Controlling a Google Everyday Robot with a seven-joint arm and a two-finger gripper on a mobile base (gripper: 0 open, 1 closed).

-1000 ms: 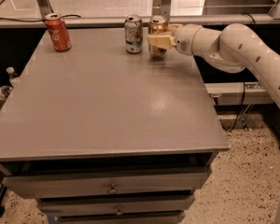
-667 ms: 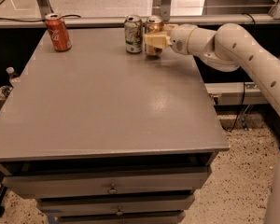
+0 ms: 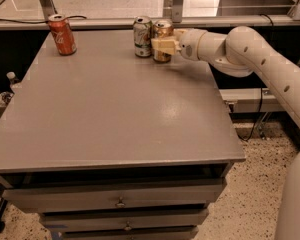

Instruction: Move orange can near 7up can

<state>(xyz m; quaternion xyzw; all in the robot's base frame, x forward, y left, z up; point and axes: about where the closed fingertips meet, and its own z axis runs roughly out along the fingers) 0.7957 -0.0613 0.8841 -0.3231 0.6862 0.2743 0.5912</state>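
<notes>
Grey tabletop [image 3: 115, 114], far edge: claw [image 3: 163, 45] opening around upright copper-gold orange can [image 3: 163, 29] beside 7up can [image 3: 142, 36].

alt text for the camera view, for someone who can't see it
A white robot arm reaches in from the right of the picture and its gripper is letting go of the orange can at the far edge of a grey table, right beside the 7up can. A red cola can stands apart at the far left corner.
</notes>
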